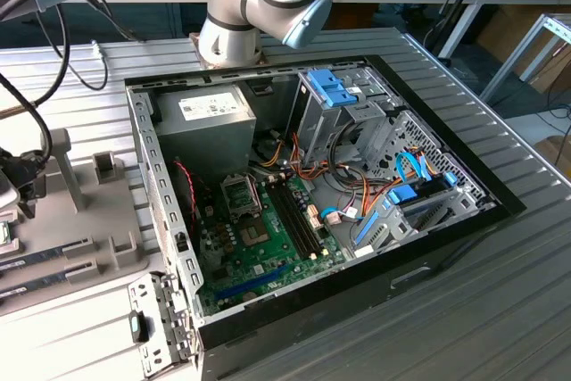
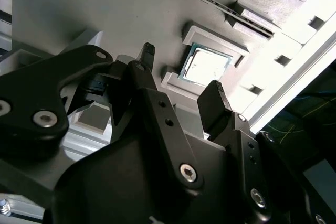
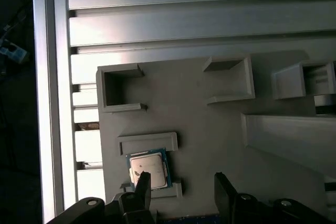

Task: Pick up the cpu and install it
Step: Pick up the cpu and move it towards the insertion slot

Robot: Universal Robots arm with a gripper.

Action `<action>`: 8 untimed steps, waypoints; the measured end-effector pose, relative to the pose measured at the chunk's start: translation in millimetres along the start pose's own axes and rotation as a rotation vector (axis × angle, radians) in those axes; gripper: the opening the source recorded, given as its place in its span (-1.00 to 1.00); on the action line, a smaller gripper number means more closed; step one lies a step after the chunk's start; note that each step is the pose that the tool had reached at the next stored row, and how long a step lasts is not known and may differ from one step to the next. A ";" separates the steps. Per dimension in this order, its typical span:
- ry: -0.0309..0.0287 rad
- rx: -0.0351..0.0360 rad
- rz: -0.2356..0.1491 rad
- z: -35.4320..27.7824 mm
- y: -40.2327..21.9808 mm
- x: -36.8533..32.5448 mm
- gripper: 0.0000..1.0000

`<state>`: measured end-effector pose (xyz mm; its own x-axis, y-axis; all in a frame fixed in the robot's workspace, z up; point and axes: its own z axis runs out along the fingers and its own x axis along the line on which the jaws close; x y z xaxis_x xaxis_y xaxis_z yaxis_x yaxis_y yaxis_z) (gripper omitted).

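The cpu (image 3: 148, 169) (image 2: 205, 64) lies flat with its silvery metal top facing up and a thin green rim around it. It is square, so it has no long axis. Its sides run parallel to two raised ledges (image 3: 147, 142) that bracket it on opposite edges. The ledges belong to a grey fixture plate (image 3: 210, 114) (image 2: 79, 9) (image 1: 89, 220) that also carries other empty nests and posts.

The gripper (image 3: 181, 182) (image 2: 181, 72) hangs above the chip with its fingers spread apart and nothing between them. In the first wrist view one fingertip (image 3: 143, 179) overlaps the chip's edge, but whether it touches cannot be told. The other fingertip stands off to the side over bare plate.

In the exterior view the plate sits at about nine o'clock from the open computer case (image 1: 446, 220). The green motherboard (image 1: 259, 252) lies on the case floor, with its socket (image 1: 241, 195) toward the board's twelve o'clock end. The arm (image 1: 259, 2) rises at the case's twelve o'clock.
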<state>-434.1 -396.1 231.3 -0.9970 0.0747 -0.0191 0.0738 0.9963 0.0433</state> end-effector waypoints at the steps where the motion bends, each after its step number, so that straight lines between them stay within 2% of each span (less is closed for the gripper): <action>1: 0.0000 0.0000 0.000 0.5 0.0 0.0 0.20; 8: 0.0000 0.0000 0.000 3.8 -0.2 0.1 0.20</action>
<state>-434.2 -396.1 227.5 -0.9970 0.0748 -0.0191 0.0739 0.9963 0.0433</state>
